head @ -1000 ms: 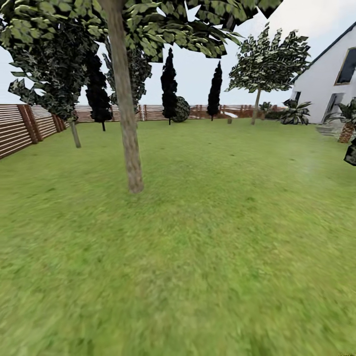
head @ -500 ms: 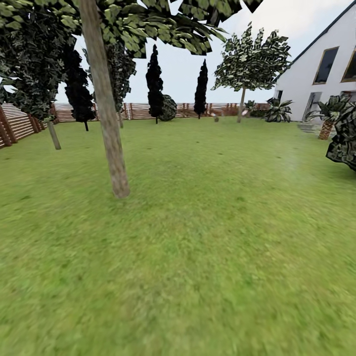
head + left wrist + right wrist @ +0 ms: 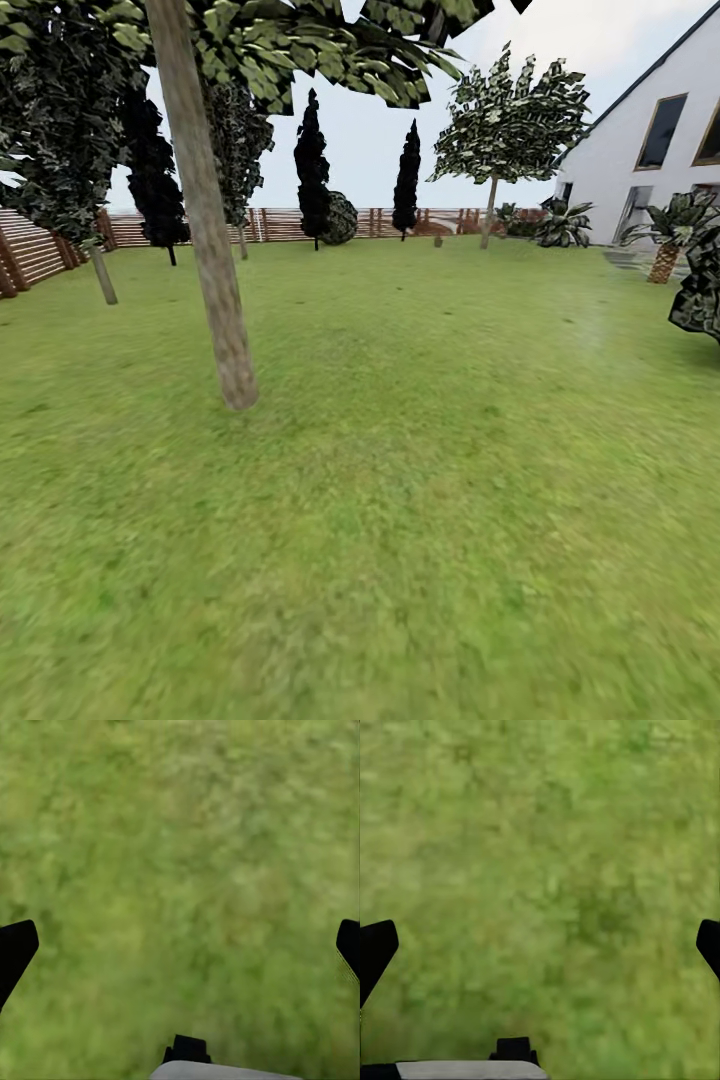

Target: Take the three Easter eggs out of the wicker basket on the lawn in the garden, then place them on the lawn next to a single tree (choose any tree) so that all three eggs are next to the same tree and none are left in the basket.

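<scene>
The robot faces across the lawn of the garden, with a pale bare-trunked tree as the nearest landmark; its trunk meets the grass just ahead and to the robot's left; beyond the tree runs the slatted wooden fence, with dark cypress-like trees in front of it, and well to the right of the tree stands the white house. Neither the wicker basket nor the Easter eggs can be located from here, so the robot is judged to be on its way, searching. The left gripper hangs over bare grass with its fingers spread wide and nothing between them; the right gripper is likewise spread and empty. The eggs are probably light, smooth and rounded, apt to slip or roll; a gentle pinch across the widest middle would suit; the basket's open weave may snag a fingertip.
</scene>
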{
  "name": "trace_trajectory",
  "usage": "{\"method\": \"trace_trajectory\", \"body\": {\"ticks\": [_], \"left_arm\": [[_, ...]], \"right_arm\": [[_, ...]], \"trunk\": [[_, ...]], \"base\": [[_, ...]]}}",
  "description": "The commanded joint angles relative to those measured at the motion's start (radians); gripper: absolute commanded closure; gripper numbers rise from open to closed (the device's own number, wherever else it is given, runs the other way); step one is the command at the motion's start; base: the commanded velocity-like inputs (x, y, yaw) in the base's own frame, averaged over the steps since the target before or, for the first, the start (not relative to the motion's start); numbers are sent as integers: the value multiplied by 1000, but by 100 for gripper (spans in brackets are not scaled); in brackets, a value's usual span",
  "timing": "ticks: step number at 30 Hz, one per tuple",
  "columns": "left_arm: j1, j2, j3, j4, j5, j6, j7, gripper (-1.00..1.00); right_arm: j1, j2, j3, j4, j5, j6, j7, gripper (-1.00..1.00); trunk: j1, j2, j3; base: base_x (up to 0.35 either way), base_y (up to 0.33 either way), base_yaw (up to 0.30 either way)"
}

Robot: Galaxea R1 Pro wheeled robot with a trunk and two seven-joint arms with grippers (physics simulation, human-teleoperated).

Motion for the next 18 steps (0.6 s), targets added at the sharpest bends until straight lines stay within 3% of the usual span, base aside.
{"method": "trace_trajectory", "body": {"ticks": [1, 4, 18], "left_arm": [[0, 0, 2, -1, -1, -2, 0, -100], [0, 0, 2, -1, -1, -2, 0, -100], [0, -1, 2, -1, -1, -2, 0, -100]], "right_arm": [[-1, 3, 3, 40, 1, 0, -2, -100], [-1, 4, 6, 112, -2, -4, -1, -100], [-1, 5, 6, 127, -3, -5, -1, -100]], "trunk": [[1, 0, -1], [1, 0, -1], [1, 0, -1]], "base": [[339, 0, 0], [339, 0, 0], [339, 0, 0]]}}
